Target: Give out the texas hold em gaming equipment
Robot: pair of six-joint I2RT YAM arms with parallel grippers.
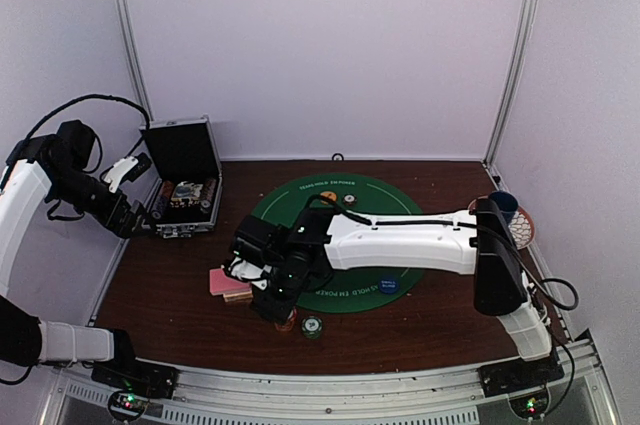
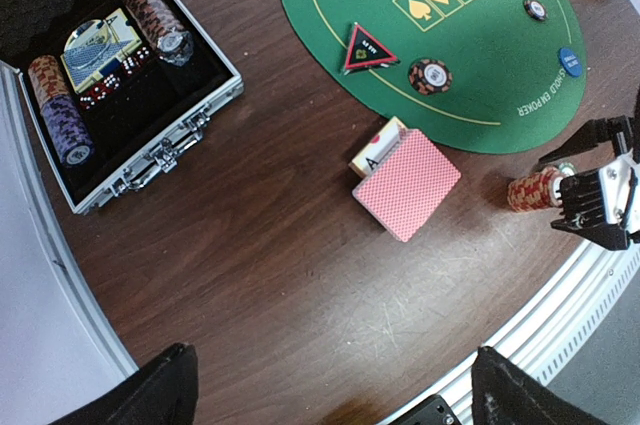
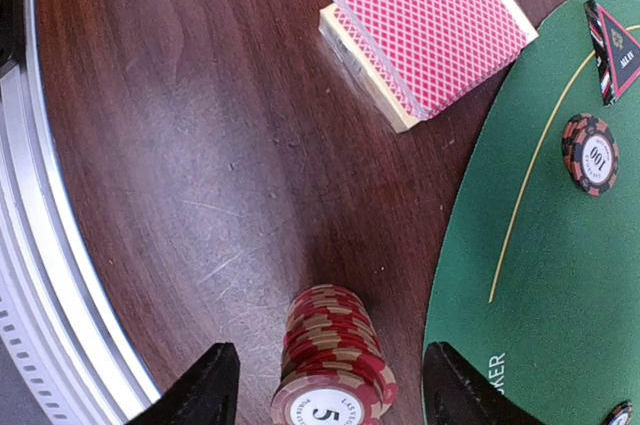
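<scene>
A stack of red-and-tan poker chips (image 3: pixel 335 360) stands on the wooden table between the fingers of my right gripper (image 3: pixel 330 390). The gripper is open, with a gap on each side of the stack. The stack (image 1: pixel 288 320) and right gripper (image 1: pixel 278 307) lie just in front of the green mat (image 1: pixel 345 245). A green chip (image 1: pixel 312 326) lies beside the stack. Pink-backed cards (image 3: pixel 420 25) lie in two piles nearby. A red triangle (image 2: pixel 365 48), an orange-black chip (image 2: pixel 429 75) and a blue disc (image 2: pixel 568 60) sit on the mat. My left gripper (image 2: pixel 335 395) is open and empty, high over the table's left side.
The open black silver-edged case (image 2: pixel 150 95) holds several chip stacks, dice and a card deck at the back left. A patterned plate (image 1: pixel 520 228) and a blue cup (image 1: pixel 503 203) stand at the right edge. A metal rail (image 3: pixel 40 245) runs along the near table edge.
</scene>
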